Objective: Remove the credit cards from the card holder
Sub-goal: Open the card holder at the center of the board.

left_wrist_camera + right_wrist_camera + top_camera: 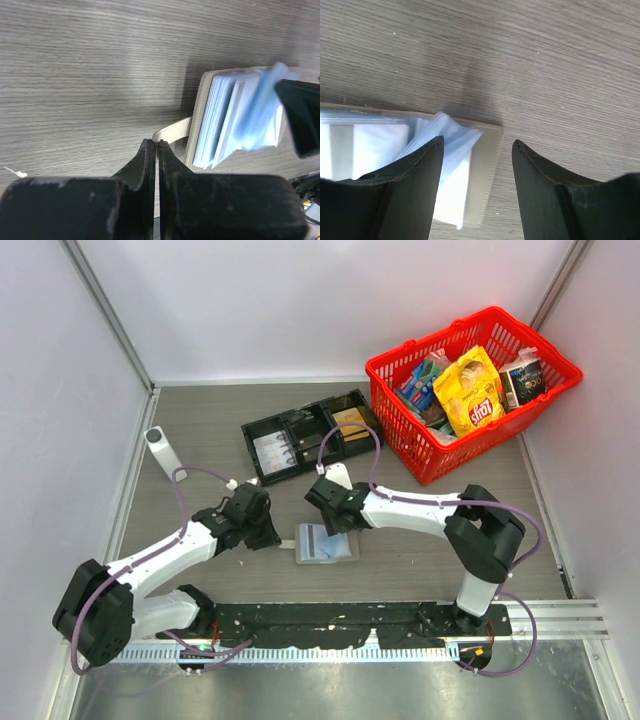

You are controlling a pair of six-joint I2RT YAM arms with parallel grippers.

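So that the card holder [199, 120] cannot slide on the worktop [200, 445], the left jaws pinch its strap [172, 130] tight, I think, while the right jaws gape open over the credit cards [225, 120] inside.

White link shells and black joint housings noted on left arm [165, 558] and right arm [415, 510]; purple cables [179, 495] seen routed along both; left gripper [158, 149] found black, matte, scuffed pale at edges; right gripper [477, 146] found black, broad, smooth-faced; black perforated base plate [330, 625] recorded under mounts.
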